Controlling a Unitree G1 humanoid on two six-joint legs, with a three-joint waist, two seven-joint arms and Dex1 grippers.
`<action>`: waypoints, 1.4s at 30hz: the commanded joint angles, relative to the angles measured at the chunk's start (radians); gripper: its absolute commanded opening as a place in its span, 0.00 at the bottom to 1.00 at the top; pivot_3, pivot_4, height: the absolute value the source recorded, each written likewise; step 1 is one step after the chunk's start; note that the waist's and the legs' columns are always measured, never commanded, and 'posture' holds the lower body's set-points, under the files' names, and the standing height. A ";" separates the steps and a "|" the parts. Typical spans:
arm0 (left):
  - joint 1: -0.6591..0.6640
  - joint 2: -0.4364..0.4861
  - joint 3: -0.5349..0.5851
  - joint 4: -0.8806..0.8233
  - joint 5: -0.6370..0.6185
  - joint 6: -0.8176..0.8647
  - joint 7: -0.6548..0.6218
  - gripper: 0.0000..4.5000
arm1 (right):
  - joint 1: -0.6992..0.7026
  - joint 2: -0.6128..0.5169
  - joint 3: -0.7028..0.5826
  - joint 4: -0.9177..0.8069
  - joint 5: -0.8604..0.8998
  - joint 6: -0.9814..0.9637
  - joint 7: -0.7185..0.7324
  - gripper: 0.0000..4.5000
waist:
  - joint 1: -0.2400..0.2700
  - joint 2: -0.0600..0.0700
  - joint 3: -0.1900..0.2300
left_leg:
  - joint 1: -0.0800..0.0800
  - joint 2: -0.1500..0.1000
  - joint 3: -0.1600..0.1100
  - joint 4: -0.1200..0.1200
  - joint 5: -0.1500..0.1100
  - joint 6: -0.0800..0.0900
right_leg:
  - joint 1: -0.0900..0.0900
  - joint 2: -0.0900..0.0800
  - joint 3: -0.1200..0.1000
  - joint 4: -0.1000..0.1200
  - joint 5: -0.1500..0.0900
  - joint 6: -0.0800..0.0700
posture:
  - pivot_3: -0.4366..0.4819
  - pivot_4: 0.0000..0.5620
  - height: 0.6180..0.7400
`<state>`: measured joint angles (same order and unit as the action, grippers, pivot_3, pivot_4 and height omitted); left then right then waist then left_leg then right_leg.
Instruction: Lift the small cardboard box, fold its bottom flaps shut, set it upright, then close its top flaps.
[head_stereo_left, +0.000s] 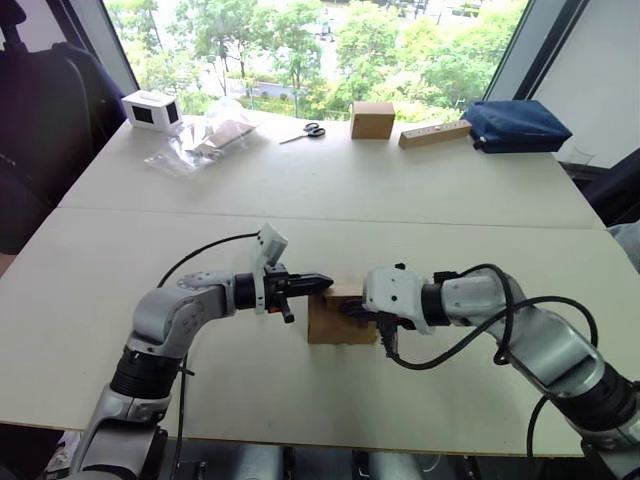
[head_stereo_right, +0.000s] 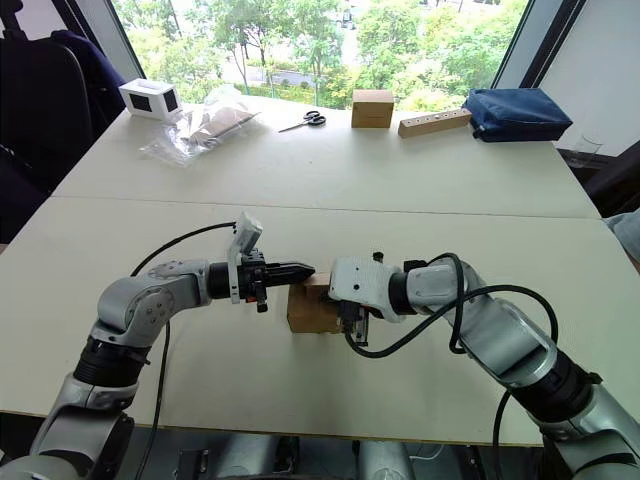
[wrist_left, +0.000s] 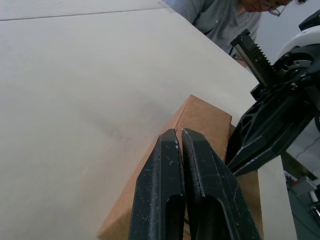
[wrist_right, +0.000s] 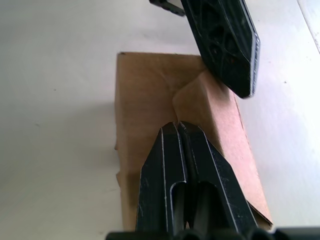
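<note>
The small cardboard box (head_stereo_left: 332, 322) stands upright on the white table near its front edge, between my two arms. Its top flaps (wrist_right: 150, 85) lie folded down, with an angled seam across the top. My left gripper (head_stereo_left: 324, 282) is shut with nothing in it, its tips just over the box's left top edge. My right gripper (wrist_right: 179, 126) is also shut and holds nothing; its tips rest on the top flaps from the right side. The left fingers (wrist_right: 225, 40) show beyond the box in the right wrist view.
At the table's far edge stand a white box with dark windows (head_stereo_left: 152, 110), clear plastic bags (head_stereo_left: 205, 140), scissors (head_stereo_left: 305, 131), a cube-like tan box (head_stereo_left: 372, 119), a wooden block (head_stereo_left: 434, 133) and a blue bag (head_stereo_left: 515, 125). A person (wrist_left: 220, 15) sits past the right edge.
</note>
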<state>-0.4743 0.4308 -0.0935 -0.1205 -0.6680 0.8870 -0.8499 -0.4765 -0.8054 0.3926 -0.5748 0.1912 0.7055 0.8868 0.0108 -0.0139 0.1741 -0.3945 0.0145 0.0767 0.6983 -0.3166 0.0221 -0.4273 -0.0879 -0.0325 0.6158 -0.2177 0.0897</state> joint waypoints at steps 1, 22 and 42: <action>0.016 0.008 -0.006 -0.024 -0.001 -0.007 -0.017 0.03 | -0.004 0.001 -0.005 0.004 -0.022 -0.012 0.001 0.00 | 0.000 0.000 0.000 | 0.000 0.000 0.000 0.000 0.000 0.000 | 0.000 0.000 0.000 0.000 0.000 0.000 | 0.48 0.27 1.00; 0.018 0.047 -0.117 -0.027 0.154 -0.163 -0.067 0.03 | 0.024 0.012 -0.103 -0.032 0.086 0.070 0.028 0.00 | 0.001 0.000 0.000 | 0.000 0.000 0.000 0.000 0.000 0.000 | 0.000 -0.001 0.000 -0.001 0.000 0.000 | 0.48 0.27 1.00; 0.081 0.005 -0.035 -0.187 0.033 -0.058 0.033 0.03 | 0.077 0.090 -0.235 0.023 0.193 0.069 -0.027 0.00 | 0.000 0.000 0.000 | 0.000 0.000 0.000 0.000 0.000 0.000 | 0.000 0.000 0.000 -0.001 0.000 0.000 | 0.48 0.27 1.00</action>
<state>-0.3946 0.4350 -0.1330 -0.2778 -0.6412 0.8448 -0.8236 -0.3963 -0.7237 0.1583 -0.5229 0.3691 0.7867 0.8620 0.0106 -0.0140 0.1743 -0.3948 0.0147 0.0767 0.6980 -0.3168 0.0223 -0.4273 -0.0883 -0.0324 0.6150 -0.2177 0.0895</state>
